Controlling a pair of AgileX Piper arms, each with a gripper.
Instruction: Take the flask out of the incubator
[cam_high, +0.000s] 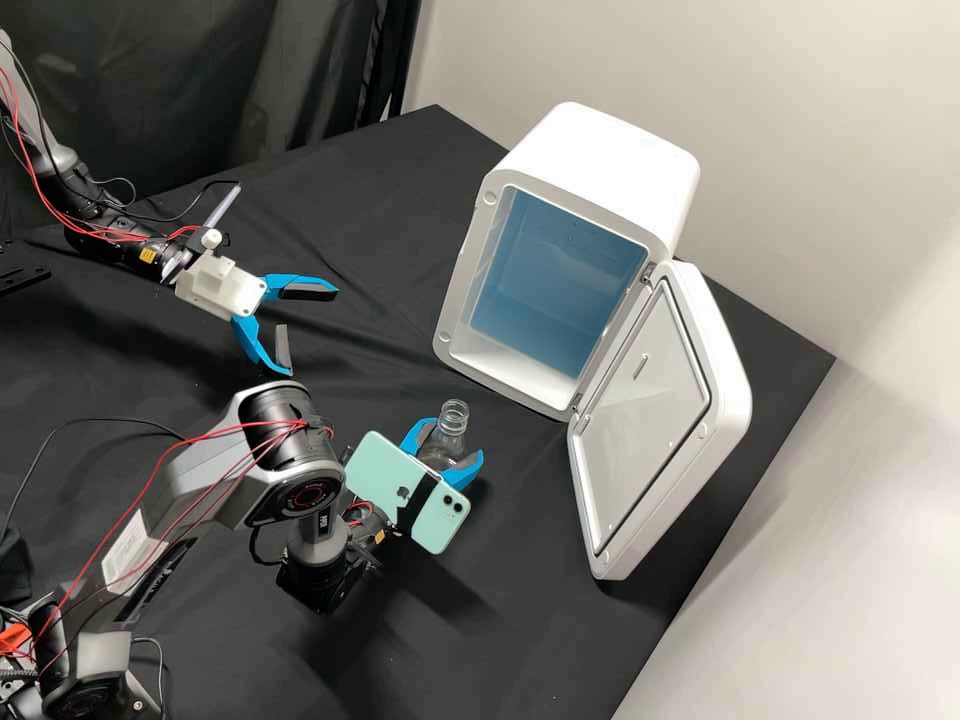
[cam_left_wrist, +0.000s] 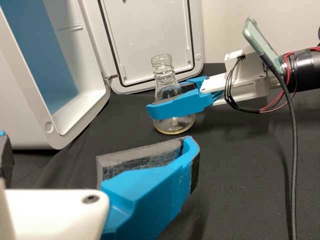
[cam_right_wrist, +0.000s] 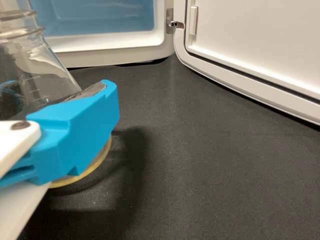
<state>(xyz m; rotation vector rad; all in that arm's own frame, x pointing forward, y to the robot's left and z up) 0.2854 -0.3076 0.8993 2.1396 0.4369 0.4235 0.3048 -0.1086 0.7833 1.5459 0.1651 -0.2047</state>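
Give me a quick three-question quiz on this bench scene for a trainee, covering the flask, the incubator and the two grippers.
1. Fill in: the incubator door stands ____.
2. True or false: the left gripper is open and apart from the flask.
3. What holds the flask? A, an incubator shelf; B, the right gripper; C, nothing.
Key: 1 open; 2 true; 3 B.
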